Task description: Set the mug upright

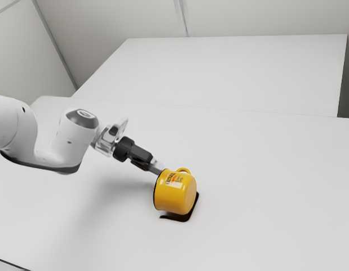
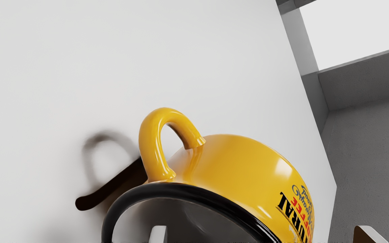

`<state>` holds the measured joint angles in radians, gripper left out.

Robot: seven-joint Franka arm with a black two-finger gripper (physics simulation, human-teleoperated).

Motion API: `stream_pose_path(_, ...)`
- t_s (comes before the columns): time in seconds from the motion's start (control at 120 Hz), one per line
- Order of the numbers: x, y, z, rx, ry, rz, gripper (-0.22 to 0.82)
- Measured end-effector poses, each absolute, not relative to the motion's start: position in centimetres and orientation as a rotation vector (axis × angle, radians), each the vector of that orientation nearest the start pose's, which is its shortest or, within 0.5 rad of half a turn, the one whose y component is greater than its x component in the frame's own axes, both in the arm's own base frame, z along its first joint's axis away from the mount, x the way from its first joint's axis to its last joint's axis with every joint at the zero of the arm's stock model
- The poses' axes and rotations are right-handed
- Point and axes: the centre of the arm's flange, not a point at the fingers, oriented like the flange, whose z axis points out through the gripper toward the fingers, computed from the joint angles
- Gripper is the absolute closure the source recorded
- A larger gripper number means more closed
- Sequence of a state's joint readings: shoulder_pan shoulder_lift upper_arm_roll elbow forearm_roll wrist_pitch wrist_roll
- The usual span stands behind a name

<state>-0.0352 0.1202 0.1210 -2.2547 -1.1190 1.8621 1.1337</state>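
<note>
Though cut off in wrist view, a glossy yellow cylindrical mug (image 1: 174,195) is seen tipped; at its rim, black two-finger gripper (image 1: 158,169), spread.

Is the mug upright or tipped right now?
Tipped: the mug is sideways, its black rim toward the tool, its base facing away.

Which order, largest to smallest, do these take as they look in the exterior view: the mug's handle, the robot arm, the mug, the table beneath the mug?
1. Table
2. Robot arm
3. Mug
4. Handle
</note>
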Motion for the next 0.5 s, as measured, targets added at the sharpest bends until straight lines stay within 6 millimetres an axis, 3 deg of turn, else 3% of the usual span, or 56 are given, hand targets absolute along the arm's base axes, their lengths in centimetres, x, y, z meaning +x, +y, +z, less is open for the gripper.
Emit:
stream_pose_path(0.258,49.5,-4.1,30.0,2.082,-0.381,0.137,0.00)
stream_pose_path(0.5,49.4,-5.1,30.2,2.090,-0.371,0.120,0.00)
